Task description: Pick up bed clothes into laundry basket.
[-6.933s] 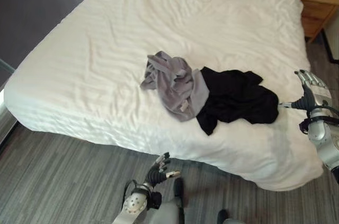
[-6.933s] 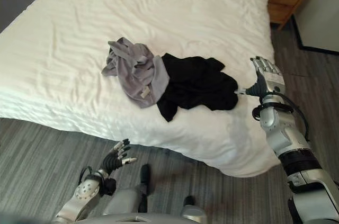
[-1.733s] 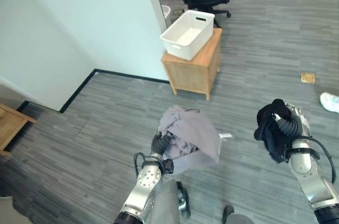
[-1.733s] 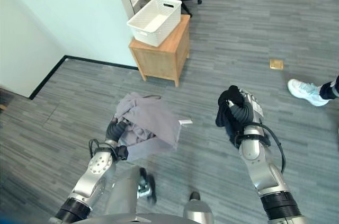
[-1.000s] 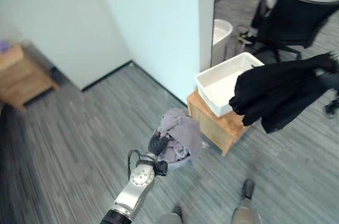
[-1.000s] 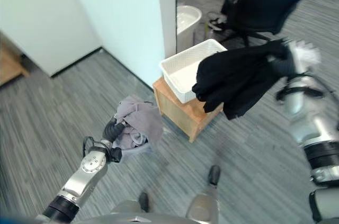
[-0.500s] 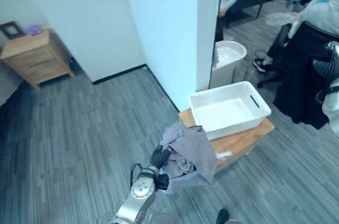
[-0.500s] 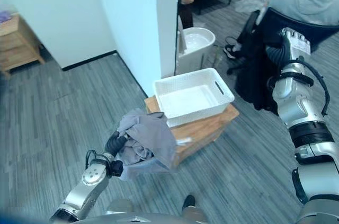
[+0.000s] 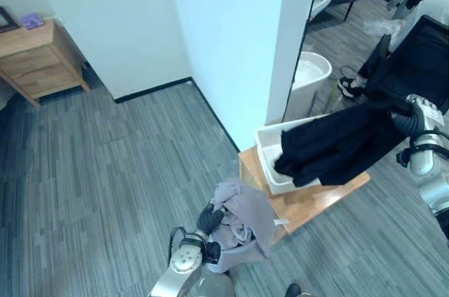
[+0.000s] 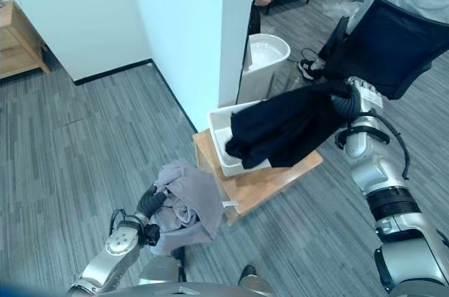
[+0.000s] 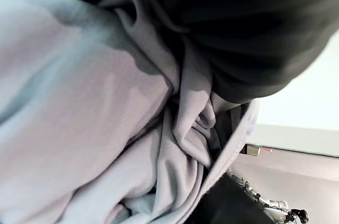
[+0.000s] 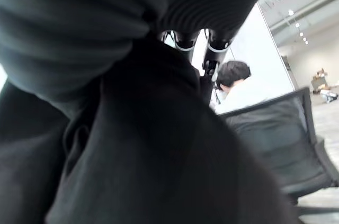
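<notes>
A white laundry basket (image 9: 270, 155) stands on a low wooden table (image 9: 323, 195) beside a white wall corner. My right hand (image 10: 349, 106) is shut on a black garment (image 9: 337, 146) and holds it out over the basket, where the cloth hangs across the right part and covers it. Down near my body, my left hand (image 9: 208, 218) is shut on a bunched grey garment (image 9: 245, 220), which hangs just short of the table's near corner. The grey garment (image 11: 106, 128) fills the left wrist view, the black garment (image 12: 148, 144) the right wrist view.
A white wall corner (image 9: 231, 44) rises just behind the basket. A white bin (image 9: 309, 79) stands past it. A person sits in a dark office chair (image 10: 400, 44) at the far right. A wooden nightstand (image 9: 35, 58) stands at the far left on grey plank flooring.
My right hand has swung the black garment in from beside the chair to over the basket. The view has shifted slightly; the left hand still holds the grey garment.
</notes>
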Motion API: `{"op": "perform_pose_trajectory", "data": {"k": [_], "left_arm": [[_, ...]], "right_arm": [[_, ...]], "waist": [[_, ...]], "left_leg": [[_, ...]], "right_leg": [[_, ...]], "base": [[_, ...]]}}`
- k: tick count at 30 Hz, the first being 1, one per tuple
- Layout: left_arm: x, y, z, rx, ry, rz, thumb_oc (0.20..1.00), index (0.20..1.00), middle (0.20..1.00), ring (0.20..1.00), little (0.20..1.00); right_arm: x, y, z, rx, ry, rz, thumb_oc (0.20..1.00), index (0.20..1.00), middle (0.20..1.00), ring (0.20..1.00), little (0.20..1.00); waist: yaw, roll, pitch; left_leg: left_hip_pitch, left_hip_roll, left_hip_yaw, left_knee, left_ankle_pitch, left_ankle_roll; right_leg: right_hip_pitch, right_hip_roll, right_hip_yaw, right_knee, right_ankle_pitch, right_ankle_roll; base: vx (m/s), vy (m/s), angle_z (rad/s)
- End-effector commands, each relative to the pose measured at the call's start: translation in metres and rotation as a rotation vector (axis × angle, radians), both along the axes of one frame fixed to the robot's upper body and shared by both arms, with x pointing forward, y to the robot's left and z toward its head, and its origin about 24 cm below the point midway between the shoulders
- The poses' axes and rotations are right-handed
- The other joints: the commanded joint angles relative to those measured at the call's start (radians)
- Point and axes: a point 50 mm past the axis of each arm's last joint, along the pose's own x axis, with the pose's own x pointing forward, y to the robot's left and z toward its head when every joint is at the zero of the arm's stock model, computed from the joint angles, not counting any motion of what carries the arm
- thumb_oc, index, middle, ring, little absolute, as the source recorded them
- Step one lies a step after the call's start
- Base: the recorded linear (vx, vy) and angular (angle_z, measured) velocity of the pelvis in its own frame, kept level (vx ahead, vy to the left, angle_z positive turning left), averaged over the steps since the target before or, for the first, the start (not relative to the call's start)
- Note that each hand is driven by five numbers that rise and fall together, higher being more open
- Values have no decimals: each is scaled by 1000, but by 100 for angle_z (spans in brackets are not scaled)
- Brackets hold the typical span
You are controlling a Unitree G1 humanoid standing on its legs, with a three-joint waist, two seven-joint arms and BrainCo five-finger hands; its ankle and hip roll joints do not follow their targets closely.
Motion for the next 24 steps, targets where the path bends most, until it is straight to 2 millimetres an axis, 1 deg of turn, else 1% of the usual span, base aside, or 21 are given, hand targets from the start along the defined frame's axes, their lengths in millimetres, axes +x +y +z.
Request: {"op": "perform_pose_trajectory", "data": {"k": [1, 2, 3, 4, 9, 13, 15, 17, 20, 21, 23, 24], "left_arm": [[11, -21, 26, -120, -134, -55, 200, 200, 200, 200, 200], [11, -22, 25, -122, -129, -56, 200, 200, 200, 200, 200], [11, -22, 25, -122, -129, -56, 200, 200, 200, 200, 200], [10, -22, 22, -124, -118, -65, 200, 200, 200, 200, 200], [7, -20, 21, -119, -112, -69, 200, 200, 200, 200, 200], [11, -18, 23, -114, -125, -59, 200, 200, 200, 200, 200], [12, -18, 24, -114, -132, -55, 200, 200, 200, 200, 200], [13, -18, 24, -114, -138, -56, 200, 200, 200, 200, 200], [13, -22, 26, -119, -149, -73, 200, 200, 200, 200, 200], [14, -23, 28, -118, -156, -83, 200, 200, 200, 200, 200], [16, -23, 31, -105, -172, -103, 200, 200, 200, 200, 200], [15, -23, 31, -105, -171, -104, 200, 200, 200, 200, 200]], "right_arm": [[20, 9, 73, -107, -211, 35, 200, 200, 200, 200, 200], [23, 13, 78, -106, -225, 46, 200, 200, 200, 200, 200], [23, 13, 78, -107, -225, 46, 200, 200, 200, 200, 200], [29, 16, 85, -129, -224, 57, 200, 200, 200, 200, 200], [32, 14, 104, -172, -252, 41, 200, 200, 200, 200, 200], [33, 14, 104, -156, -262, 41, 200, 200, 200, 200, 200], [33, 15, 93, -137, -236, 48, 200, 200, 200, 200, 200], [32, 13, 71, -111, -165, 52, 200, 200, 200, 200, 200], [27, 9, 25, -11, -29, 51, 200, 200, 200, 200, 200], [23, 6, 6, 18, 28, 37, 1000, 1000, 1000, 1000, 1000], [17, 3, -18, 25, 124, 34, 1000, 1000, 1000, 1000, 1000], [17, 3, -19, 25, 125, 34, 1000, 1000, 1000, 1000, 1000]], "waist": [[49, 6, -31], [52, 6, -28], [52, 6, -29], [66, 2, -21], [88, -1, -11], [96, 3, -1], [100, 7, 3], [101, 11, 8], [98, 16, 15], [95, 19, 17], [91, 22, 23], [91, 22, 22]], "left_leg": [[25, 91, 4, 21, -16, -92], [19, 92, 3, 18, -12, -93], [18, 92, 3, 18, -12, -93], [2, 93, -1, 9, -6, -98], [-30, 90, -17, 6, 4, -103], [-53, 85, -30, 6, 7, -104], [-61, 82, -35, 6, 7, -103], [-65, 80, -39, 6, 6, -101], [-71, 76, -44, 6, 5, -100], [-72, 74, -45, 5, 5, -99], [-76, 72, -45, 5, 5, -99], [-76, 71, -45, 5, 5, -99]], "right_leg": [[13, 26, -40, 75, -97, 29], [5, 26, -42, 76, -96, 30], [5, 26, -42, 76, -96, 30], [-6, 26, -58, 67, -90, 35], [-18, 25, -81, 57, -81, 44], [-26, 20, -91, 55, -79, 47], [-28, 18, -97, 56, -80, 48], [-29, 14, -105, 57, -79, 50], [-30, 9, -110, 54, -75, 53], [-32, 6, -112, 53, -73, 53], [-35, 2, -113, 52, -71, 54], [-35, 2, -113, 52, -71, 54]], "base": [[38, 37, 4], [14, 26, 4], [-2, 28, 7], [-1, 25, 4], [2, 17, 16], [-4, 19, 8], [-5, 13, 3], [5, 2, 2], [4, 1, 13], [-8, 0, 10], [-9, -2, 3], [0, 0, 0]]}}
